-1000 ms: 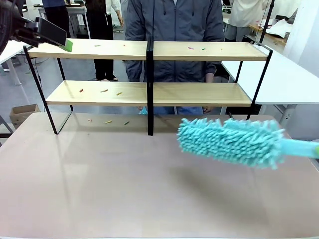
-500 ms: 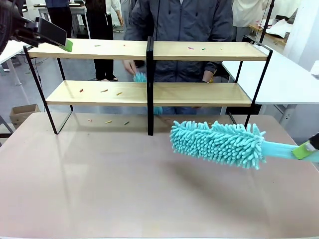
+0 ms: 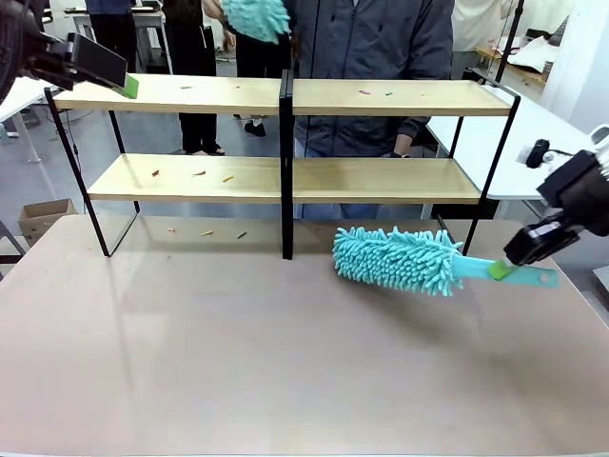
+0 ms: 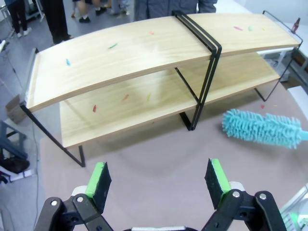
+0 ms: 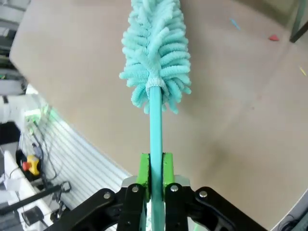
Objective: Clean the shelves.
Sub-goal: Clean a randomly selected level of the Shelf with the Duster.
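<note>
The right gripper (image 3: pixel 501 270) (image 5: pixel 155 168) is pinching the thin handle of a teal duster (image 3: pixel 395 259) (image 5: pixel 154 43) between its pressed-together green pads. Its arm is reaching in from the table's right edge and angling down. The fluffy head is lying low over the beige tabletop (image 3: pixel 238 362), just in front of the right bay of the shelves (image 3: pixel 381 98) (image 4: pixel 120 62), near the foot of the central upright.

The left gripper (image 3: pixel 124 81) (image 4: pixel 158 177) is hanging spread wide and empty, up by the top board's left end.

Two dusters are showing — the second (image 3: pixel 257 14) is being lifted above the top tier by the person (image 3: pixel 371 38) standing behind the shelves. The two boards are carrying small coloured scraps: three on the lower left board, a few on top. At least three more are lying on the table under the left bay. Broad bare tabletop is lying open in front.
</note>
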